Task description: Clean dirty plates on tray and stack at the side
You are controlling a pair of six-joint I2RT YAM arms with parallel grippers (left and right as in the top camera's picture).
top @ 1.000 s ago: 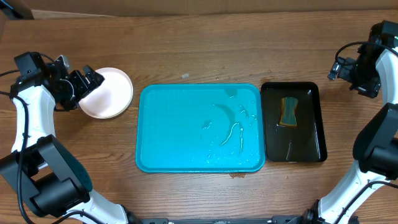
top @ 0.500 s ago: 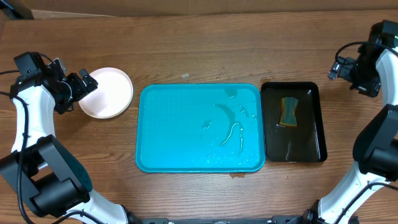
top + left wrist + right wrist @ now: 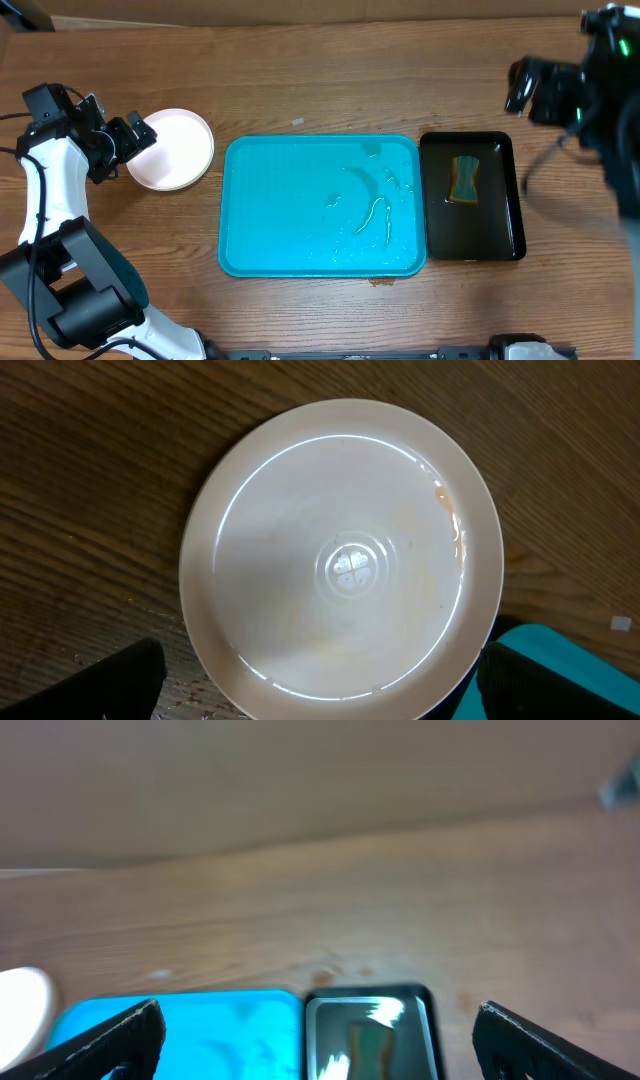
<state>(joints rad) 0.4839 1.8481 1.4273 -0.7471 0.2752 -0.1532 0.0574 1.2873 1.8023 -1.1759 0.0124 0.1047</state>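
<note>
Where the scene differs from a second ago: the left gripper (image 3: 130, 143) has barely moved and is still over the left side of the plate; the right arm has swung inward and shows blurred at the upper right of the overhead view.
Unchanged items: plate, tray (image 3: 235, 200), black tray (image 3: 500, 240) and sponge (image 3: 465, 178) lie where they did.
Left gripper, opening: jaws spread wide; in the left wrist view its fingers (image 3: 125, 680) sit at the two bottom corners with the plate between and beyond them.
Left gripper, contact: holds nothing; whether a fingertip grazes the plate rim cannot be told.
Right gripper (image 3: 318, 1045), opening: jaws spread wide, fingers (image 3: 105, 1038) at the bottom corners of its own view.
Right gripper, contact: holds nothing and touches nothing; it hangs over bare table (image 3: 330, 80) above the black tray.
Plate, location: on the table at centre left of the overhead frame, just left of the tray and clear of it.
Plate, condition: pale, with a faint orange smear (image 3: 450, 525) near its right rim; any plates beneath it cannot be counted.
Tray, location: centre of the frame, carrying no plates, with wet streaks (image 3: 375, 212) on its right half.
Black tray: just right of the tray, the sponge lying in its upper half.
</note>
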